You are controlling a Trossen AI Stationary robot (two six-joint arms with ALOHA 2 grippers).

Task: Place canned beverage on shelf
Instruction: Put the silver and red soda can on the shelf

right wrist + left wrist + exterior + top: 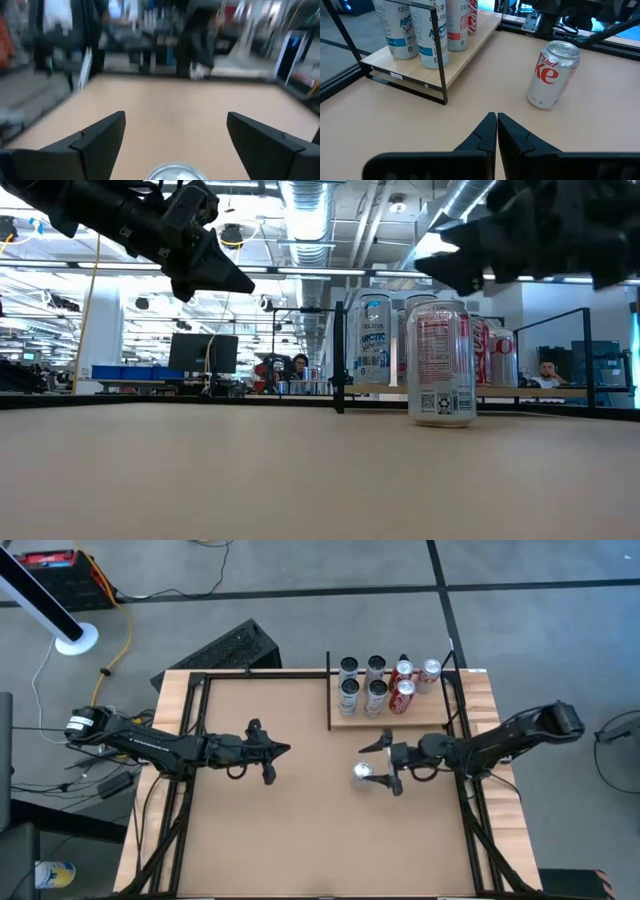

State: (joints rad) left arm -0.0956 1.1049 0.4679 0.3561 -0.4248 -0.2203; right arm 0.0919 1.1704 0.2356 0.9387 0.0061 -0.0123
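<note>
a silver diet coke can [362,774] is standing upright on the bare table [270,840], its long axis vertical and its top facing up, in front of the shelf [345,721] and apart from it. the high view is showing only the can's round lid; the left wrist view [553,75] is showing the red lettering on its side, and the low view [441,363] is showing the printed label panel on its other face. the right gripper [381,764] is hovering over the can with its fingers spread wide, one on each side of it and touching nothing; in the right wrist view [175,145] the can's rim [175,171] is sitting between the two parted fingers [97,137]. the low view is showing that this gripper is above the can rather than around it. the left gripper [280,751] is hanging over the middle of the table, well apart from the can, its fingers [517,137] pressed together on nothing. the shelf is holding silver cans [362,680] and red cans [403,685], all upright. only the low view is showing people [548,373] seated in the room behind.
</note>
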